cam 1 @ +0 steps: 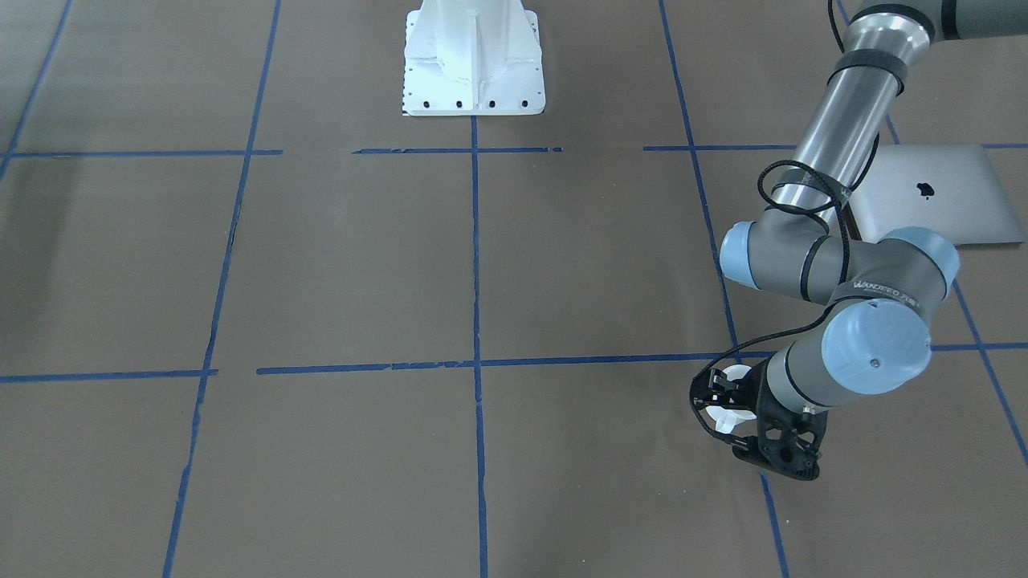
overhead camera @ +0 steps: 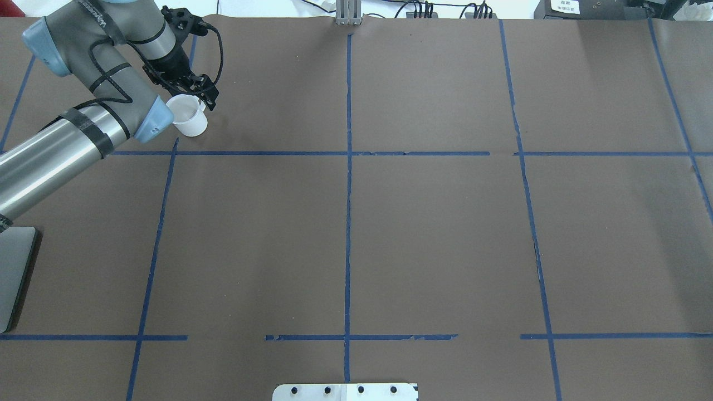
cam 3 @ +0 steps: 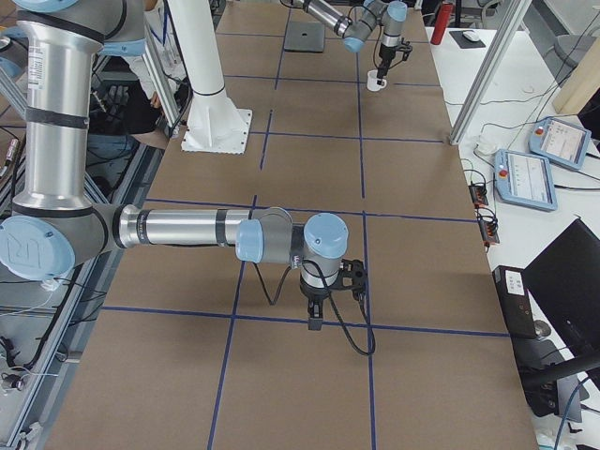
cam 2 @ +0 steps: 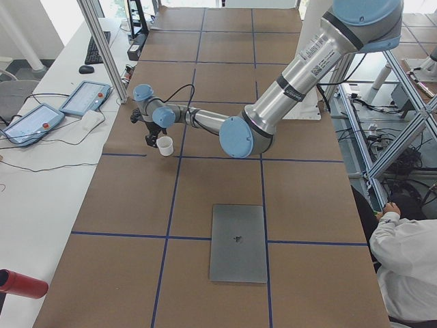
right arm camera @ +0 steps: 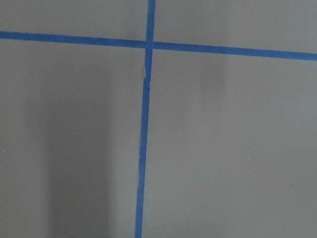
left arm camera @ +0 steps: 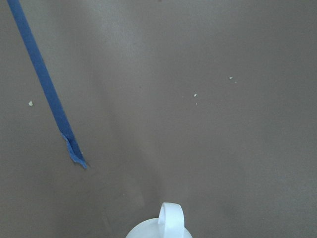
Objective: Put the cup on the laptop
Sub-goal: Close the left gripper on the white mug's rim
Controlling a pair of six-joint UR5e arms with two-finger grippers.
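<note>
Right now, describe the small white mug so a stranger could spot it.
On the brown papered table, follow the left arm to the black left gripper in the far left square. The small white tapered mug is right at it, the only round thing; the flat silver-grey laptop lies apart.

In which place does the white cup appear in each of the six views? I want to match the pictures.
Front-facing: cup lower right, only partly visible.
Overhead: cup upper left.
Exterior left: cup left of centre.
Exterior right: cup near the top, right of centre.
Left wrist: cup at the bottom edge, handle showing.
Right wrist: not in it.
Shared landmark: the laptop, in all four exterior views.
</note>
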